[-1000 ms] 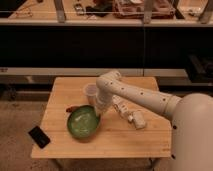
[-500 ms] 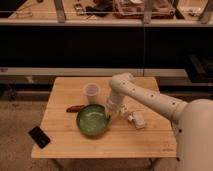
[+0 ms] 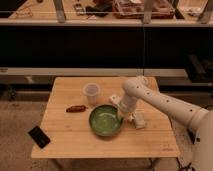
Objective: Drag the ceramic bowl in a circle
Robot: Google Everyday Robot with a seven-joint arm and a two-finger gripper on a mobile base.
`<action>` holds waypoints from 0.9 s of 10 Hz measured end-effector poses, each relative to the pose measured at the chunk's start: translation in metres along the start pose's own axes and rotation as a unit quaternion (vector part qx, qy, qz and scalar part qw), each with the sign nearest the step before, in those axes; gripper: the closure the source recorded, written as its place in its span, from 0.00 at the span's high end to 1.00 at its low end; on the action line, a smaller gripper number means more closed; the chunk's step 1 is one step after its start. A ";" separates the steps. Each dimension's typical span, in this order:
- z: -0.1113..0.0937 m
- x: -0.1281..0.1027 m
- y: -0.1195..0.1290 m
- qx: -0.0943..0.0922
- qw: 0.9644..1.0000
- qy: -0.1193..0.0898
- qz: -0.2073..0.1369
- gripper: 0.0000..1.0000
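Wooden table point(image 3: 75, 143) on speckled floor point(image 3: 19, 114), dark shelving point(image 3: 100, 47) behind. Gripper point(image 3: 121, 116) at right rim of ceramic bowl point(image 3: 105, 121), apparently touching; grip state cannot be told. Cup point(image 3: 91, 93) near bowl.

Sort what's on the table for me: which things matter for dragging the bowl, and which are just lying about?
In the job:
- green bowl
- end effector, at the bowl's right rim

Lying about, on the wooden table:
- pale cup
- brown item
- black flat item
- white item
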 end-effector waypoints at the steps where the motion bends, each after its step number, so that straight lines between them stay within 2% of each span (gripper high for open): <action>1: -0.005 -0.004 0.002 -0.004 1.000 0.006 -0.003 0.17; 3: -0.010 -0.024 -0.006 -0.008 1.000 0.004 -0.026 0.17; 5: -0.003 -0.053 -0.023 0.000 0.999 -0.008 -0.045 0.17; 8: -0.002 -0.095 -0.025 0.008 0.999 -0.020 -0.045 0.17; 9: -0.003 -0.101 -0.027 0.009 0.999 -0.022 -0.048 0.17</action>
